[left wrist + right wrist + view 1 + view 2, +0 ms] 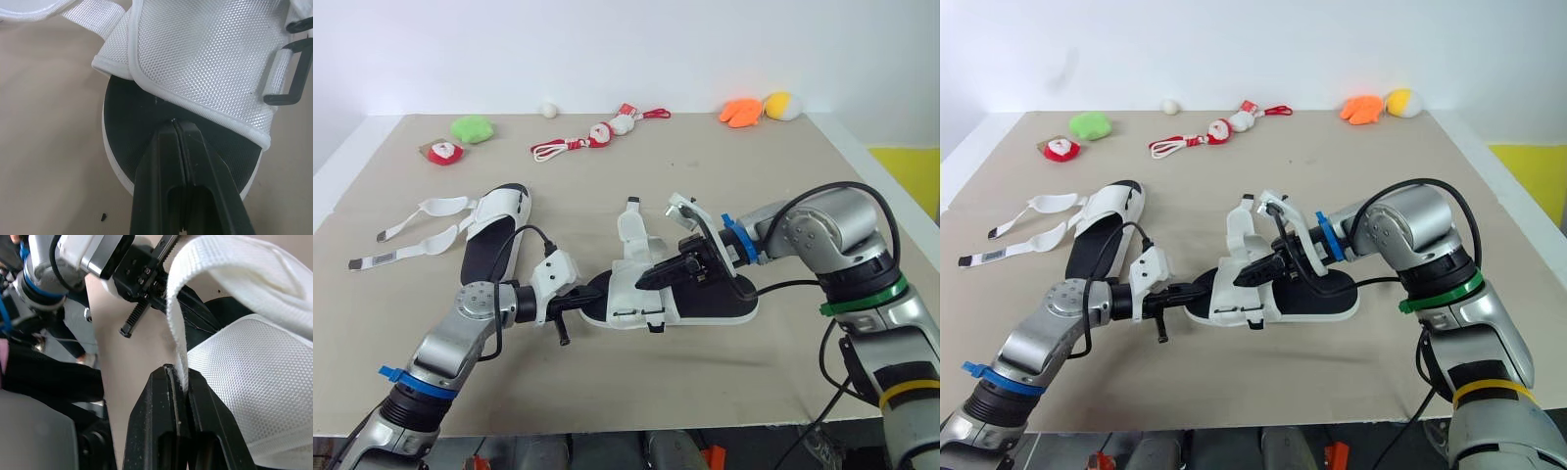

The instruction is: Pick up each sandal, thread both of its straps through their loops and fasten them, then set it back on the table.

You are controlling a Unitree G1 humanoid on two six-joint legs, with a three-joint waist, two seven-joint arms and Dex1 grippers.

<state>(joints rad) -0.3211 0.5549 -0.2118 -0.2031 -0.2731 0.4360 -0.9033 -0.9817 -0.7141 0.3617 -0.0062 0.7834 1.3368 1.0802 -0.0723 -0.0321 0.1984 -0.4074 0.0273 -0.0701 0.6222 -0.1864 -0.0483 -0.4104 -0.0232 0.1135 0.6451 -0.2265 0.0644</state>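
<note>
At frame centre, the left gripper (175, 125), fingers pressed shut, pins the toe of the sandal (715, 304) steady while the right gripper (178, 373) pinches its white strap (205, 254), apparently ready for threading.

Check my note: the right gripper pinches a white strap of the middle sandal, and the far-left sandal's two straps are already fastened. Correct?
Not quite. The right gripper does pinch the white strap of the middle sandal, but the left eye view shows the far-left sandal with both straps lying unfastened on the table.
</note>
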